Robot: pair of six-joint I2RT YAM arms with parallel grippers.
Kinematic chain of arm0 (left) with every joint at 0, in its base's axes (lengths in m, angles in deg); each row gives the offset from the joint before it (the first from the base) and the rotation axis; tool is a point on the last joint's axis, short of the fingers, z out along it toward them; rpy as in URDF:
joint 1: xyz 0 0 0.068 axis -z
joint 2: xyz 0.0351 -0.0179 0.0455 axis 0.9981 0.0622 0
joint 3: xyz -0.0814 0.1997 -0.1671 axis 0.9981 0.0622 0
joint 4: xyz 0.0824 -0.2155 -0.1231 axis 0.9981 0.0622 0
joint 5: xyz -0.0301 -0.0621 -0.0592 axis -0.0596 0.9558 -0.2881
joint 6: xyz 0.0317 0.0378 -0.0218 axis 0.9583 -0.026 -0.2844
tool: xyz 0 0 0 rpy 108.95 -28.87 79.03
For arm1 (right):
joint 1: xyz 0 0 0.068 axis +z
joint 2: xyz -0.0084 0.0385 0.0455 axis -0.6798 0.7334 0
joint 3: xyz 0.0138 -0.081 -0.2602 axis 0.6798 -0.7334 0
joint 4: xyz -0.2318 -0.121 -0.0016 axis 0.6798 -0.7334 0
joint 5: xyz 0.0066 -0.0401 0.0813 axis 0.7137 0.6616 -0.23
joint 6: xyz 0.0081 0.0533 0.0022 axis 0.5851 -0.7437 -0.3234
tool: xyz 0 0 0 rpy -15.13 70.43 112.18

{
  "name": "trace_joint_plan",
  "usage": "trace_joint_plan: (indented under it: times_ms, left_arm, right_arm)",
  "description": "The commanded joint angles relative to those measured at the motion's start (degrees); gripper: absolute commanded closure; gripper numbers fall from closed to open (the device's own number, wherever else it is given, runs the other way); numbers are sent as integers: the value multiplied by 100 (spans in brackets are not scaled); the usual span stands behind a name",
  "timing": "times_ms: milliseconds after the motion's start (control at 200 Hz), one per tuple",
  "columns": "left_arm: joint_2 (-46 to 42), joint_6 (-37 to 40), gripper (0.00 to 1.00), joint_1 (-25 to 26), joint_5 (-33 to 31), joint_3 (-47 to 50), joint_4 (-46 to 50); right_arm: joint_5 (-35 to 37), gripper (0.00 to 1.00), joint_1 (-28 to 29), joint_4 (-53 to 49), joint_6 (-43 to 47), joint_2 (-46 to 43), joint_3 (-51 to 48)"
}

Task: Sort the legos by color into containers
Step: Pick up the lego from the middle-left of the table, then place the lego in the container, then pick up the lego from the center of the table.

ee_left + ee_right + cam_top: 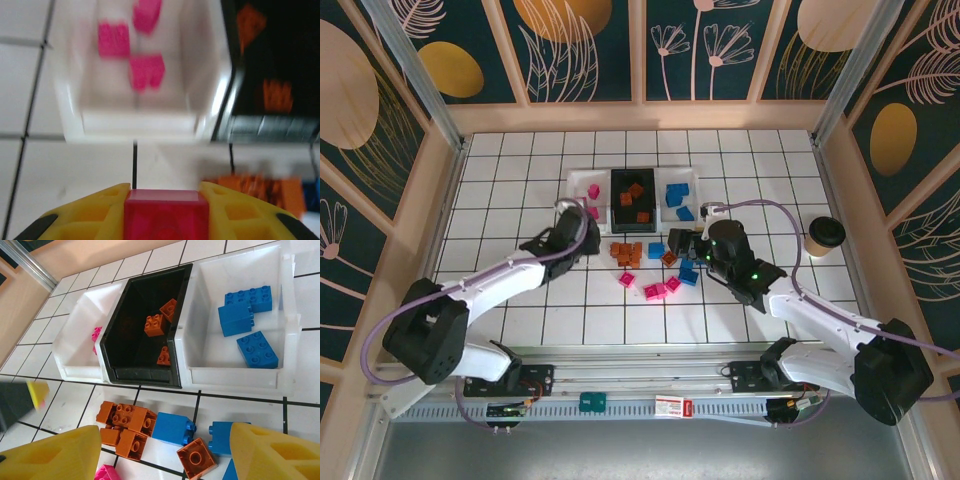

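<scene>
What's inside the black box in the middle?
Three orange legos lie inside the black bin. Its near wall covers the bottom of one lego and a strip of the bin's floor, so anything small there can't be seen.

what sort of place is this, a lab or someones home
Probably a robot lab test cell, not a home: a left arm and right arm bolted at the near edge of a white tiled tabletop, boxed in by patterned wall panels, with three bins and loose legos.

Bright even light, soft shadows, left wrist view blurred
</scene>
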Motion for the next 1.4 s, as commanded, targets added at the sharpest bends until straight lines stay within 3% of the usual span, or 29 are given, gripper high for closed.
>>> trace_joint_plan:
  times_ms: [0,380,571,761,981,1201,1396]
  left_arm:
    - [413,148,69,-277,-99,-671,-8]
    - [2701,322,68,-833,-191,-2895,421]
    - [3006,319,47,-935,-75,-3334,593]
    - [2331,204,29,-911,345,-3064,409]
    - [875,-11,10,-502,625,-1769,-125]
    - [-274,-393,3,-7,775,-342,-418]
    - [-1108,-666,1,84,899,570,-506]
  right_arm:
    - [150,31,9,-3,-120,-97,-114]
    - [-57,30,15,-95,-241,-276,-359]
    - [-183,30,22,-229,-251,-434,-503]
    - [-204,30,39,-247,-326,-394,-685]
    - [350,30,-4,-625,-510,130,-582]
    - [272,34,-470,-435,-542,506,-607]
    - [-57,42,-1039,-153,-448,728,-584]
